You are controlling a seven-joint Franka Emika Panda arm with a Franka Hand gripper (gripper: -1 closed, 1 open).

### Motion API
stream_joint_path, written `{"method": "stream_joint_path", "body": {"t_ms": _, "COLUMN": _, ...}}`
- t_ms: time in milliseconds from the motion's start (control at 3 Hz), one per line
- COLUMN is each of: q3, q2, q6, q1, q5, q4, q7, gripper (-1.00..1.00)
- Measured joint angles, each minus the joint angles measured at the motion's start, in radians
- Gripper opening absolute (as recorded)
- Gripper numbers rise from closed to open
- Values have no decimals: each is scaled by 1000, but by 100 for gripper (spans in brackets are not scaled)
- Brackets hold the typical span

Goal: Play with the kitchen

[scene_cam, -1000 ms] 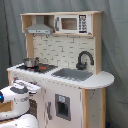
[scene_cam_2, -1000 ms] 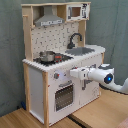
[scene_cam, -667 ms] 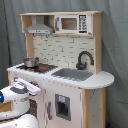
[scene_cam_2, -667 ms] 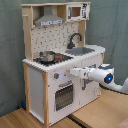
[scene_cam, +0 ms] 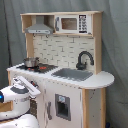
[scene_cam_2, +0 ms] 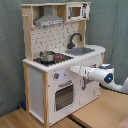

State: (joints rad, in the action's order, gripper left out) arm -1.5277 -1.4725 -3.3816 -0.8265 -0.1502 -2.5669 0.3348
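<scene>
Kitchen (scene_cam: 65, 65) of white panels and light wood stands upright against a grey curtain (scene_cam: 115, 60) in both exterior views, filling most of each picture. Its counter carries a small metal pot (scene_cam_2: 47, 56) on the stovetop (scene_cam: 37, 67), a grey sink (scene_cam: 74, 74) beside that, and a black faucet (scene_cam: 84, 59) curving over the sink's back edge. Above sit a hood (scene_cam_2: 49, 21) and a microwave (scene_cam: 71, 23) on the top shelf, with a tiled back wall between shelf and counter. In the second exterior view the windowed oven door (scene_cam_2: 63, 96) is closed under a row of knobs (scene_cam_2: 56, 76), and the kitchen rests on a wooden surface (scene_cam_2: 95, 112). The white arm reaches in from the second exterior view's right, its gripper (scene_cam_2: 76, 70) held at the front panel just below the counter edge, beside the knobs. The fingers are clenched, but whether they touch the panel cannot be told.
</scene>
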Motion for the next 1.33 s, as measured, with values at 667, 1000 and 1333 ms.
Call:
{"method": "stream_joint_path", "body": {"t_ms": 667, "q3": 0, "q2": 0, "q6": -6, "q1": 0, "q5": 1, "q4": -2, "q7": -212, "gripper": -100}}
{"method": "stream_joint_path", "body": {"t_ms": 1000, "q3": 0, "q2": 0, "q6": -9, "q1": 0, "q5": 1, "q4": -3, "q7": -313, "gripper": -100}}
{"method": "stream_joint_path", "body": {"t_ms": 1333, "q3": 0, "q2": 0, "q6": -12, "q1": 0, "q5": 2, "q4": -4, "q7": -428, "gripper": -100}}
